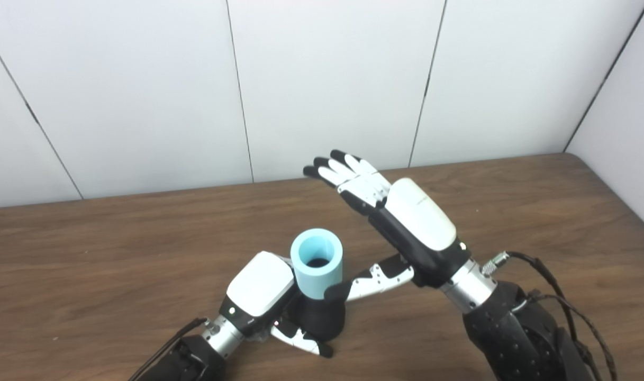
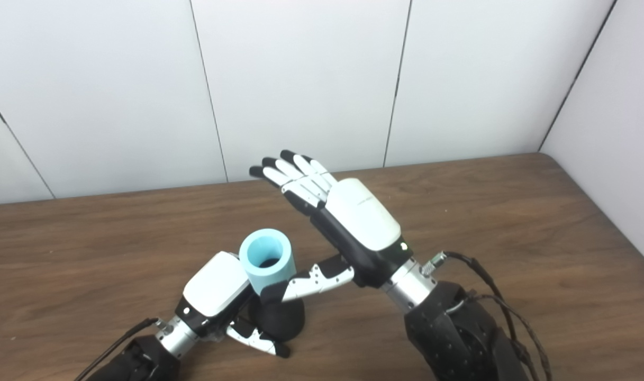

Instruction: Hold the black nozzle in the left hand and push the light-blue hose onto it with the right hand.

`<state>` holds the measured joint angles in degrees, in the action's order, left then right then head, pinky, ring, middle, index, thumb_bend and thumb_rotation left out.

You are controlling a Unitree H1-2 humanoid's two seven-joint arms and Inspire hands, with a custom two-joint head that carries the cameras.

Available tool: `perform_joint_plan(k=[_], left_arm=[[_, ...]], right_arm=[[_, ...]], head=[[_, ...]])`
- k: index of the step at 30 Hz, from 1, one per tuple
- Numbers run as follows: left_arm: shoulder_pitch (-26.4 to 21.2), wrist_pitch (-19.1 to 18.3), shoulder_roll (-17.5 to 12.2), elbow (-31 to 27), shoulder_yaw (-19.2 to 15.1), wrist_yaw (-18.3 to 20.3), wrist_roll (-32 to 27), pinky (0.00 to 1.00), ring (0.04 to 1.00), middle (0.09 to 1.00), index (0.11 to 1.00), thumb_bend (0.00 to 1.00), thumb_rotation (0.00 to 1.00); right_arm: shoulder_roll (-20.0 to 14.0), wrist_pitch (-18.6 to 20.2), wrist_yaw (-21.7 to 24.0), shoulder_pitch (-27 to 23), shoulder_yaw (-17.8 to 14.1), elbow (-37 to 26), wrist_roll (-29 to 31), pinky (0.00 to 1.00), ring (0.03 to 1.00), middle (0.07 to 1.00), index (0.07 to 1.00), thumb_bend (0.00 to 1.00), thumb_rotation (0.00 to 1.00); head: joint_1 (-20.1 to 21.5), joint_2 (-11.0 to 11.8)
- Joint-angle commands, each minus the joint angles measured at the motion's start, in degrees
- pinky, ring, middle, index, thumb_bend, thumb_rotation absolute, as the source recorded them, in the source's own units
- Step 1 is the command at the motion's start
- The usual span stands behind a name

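The black nozzle (image 1: 322, 317) stands near the table's front edge with my left hand (image 1: 261, 293) shut around its base. The short light-blue hose (image 1: 317, 269) sits upright on top of the nozzle, its open end facing up. My right hand (image 1: 401, 217) is open just right of the hose, fingers stretched up and away toward the wall. Only its thumb (image 1: 372, 279) reaches toward the hose's lower right side, at or very near the surface. Most of the left hand's fingers are hidden behind the nozzle.
The brown wooden table (image 1: 115, 254) runs to a white panelled wall at the back. The table's right edge (image 1: 613, 196) meets a side wall. Cables (image 1: 565, 301) trail along my right forearm.
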<state>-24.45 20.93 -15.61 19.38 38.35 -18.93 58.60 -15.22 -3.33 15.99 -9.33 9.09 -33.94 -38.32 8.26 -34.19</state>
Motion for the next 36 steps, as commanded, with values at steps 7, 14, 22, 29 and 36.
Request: perform_joint_plan(k=[7, 14, 22, 29, 36], left_arm=[[5.4, -0.2, 1.8, 4.6, 3.1, 0.6, 1.5, 0.25, 0.352, 0.441, 0.542, 0.49, 0.00], [5.4, -0.2, 1.8, 4.6, 3.0, 1.3, 1.1, 0.24, 0.351, 0.441, 0.542, 0.49, 0.00], [5.4, -0.2, 1.6, 4.2, 3.1, 1.2, 1.3, 0.26, 0.355, 0.445, 0.544, 0.49, 0.00], [5.3, 0.0, 1.7, 4.8, 3.1, 0.5, 1.4, 0.28, 0.361, 0.452, 0.545, 0.49, 0.00], [5.5, -0.1, 1.6, 4.3, 3.1, 0.7, 1.4, 0.25, 0.353, 0.444, 0.542, 0.49, 0.00]], right_arm=[[-0.4, -3.4, -0.2, -0.1, -0.3, -3.2, -0.9, 0.94, 0.990, 0.925, 0.883, 0.88, 0.85], [-0.8, -4.9, 0.2, 1.2, 0.2, -2.8, -2.5, 0.88, 0.962, 0.905, 0.865, 0.87, 0.86], [-0.7, -6.4, 0.2, 3.0, 0.9, -2.5, -5.4, 0.89, 0.966, 0.895, 0.858, 0.85, 0.83], [-0.8, -8.2, 0.1, 4.6, 1.4, -2.1, -7.4, 0.90, 0.969, 0.897, 0.864, 0.85, 0.82], [-0.9, -9.6, 0.4, 6.1, 2.1, -1.0, -11.6, 0.94, 0.979, 0.895, 0.857, 0.88, 0.81]], head=[[0.0, 0.0], [-0.1, -0.1], [0.0, -0.2], [-0.1, -0.1], [-0.1, -0.2]])
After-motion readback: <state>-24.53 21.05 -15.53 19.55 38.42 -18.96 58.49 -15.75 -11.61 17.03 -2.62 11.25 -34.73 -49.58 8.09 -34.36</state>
